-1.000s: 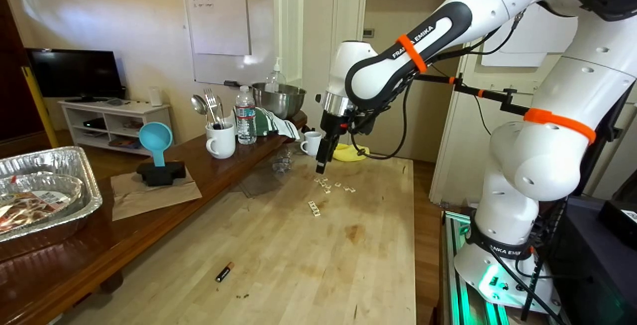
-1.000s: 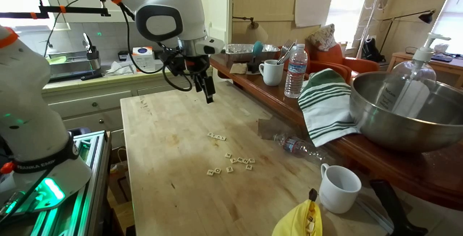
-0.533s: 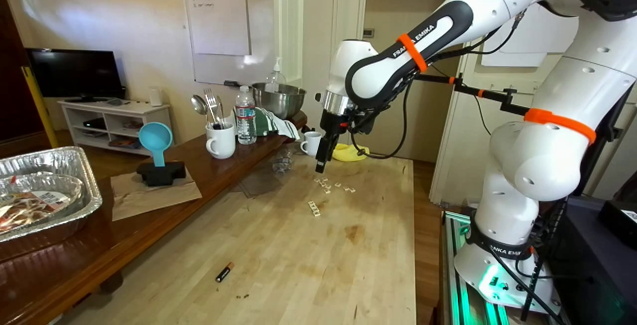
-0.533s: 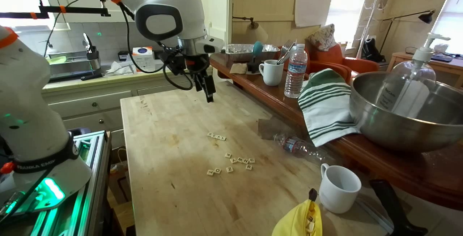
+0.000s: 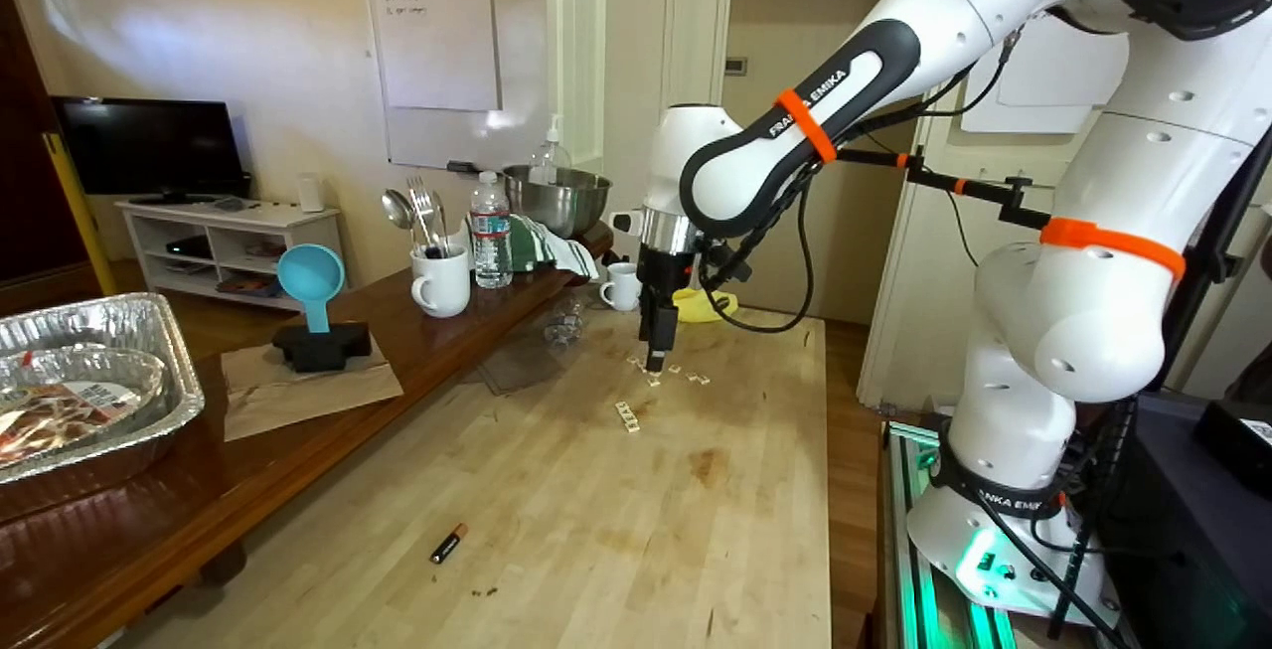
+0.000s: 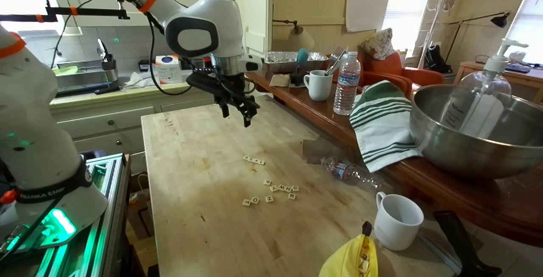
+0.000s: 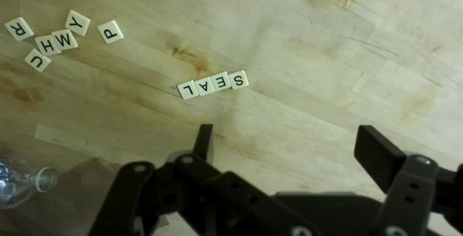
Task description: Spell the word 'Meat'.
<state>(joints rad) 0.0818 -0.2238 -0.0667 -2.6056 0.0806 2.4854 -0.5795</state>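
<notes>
In the wrist view, the black two-finger gripper is at the lower edge of the frame; its jaws stand wide apart, and the pale wooden tabletop is seen between them; four whitish square letter tiles lie touching in a slanted row near the middle, reading SEAL, upside down and from right to left; seven loose letter tiles lie in the upper left, among them Z, R, Y, H and P; the tile which touches H is M or W, I cannot tell which; at the lower left lies a clear plastic bottle.

In an exterior view, at the left edge, a large silver foil tray contains a smaller foil dish, with brownish strands in it; left of the middle, a white ceramic mug holds metal cutlery.

In an exterior view, at the right edge, a wide stainless steel bowl holds a tilted transparent pump bottle; at the lower edge, a yellow banana-shaped pouch gapes, with small pale pieces inside; near it stands another white mug; in both exterior views the gripper hangs above the tabletop.
</notes>
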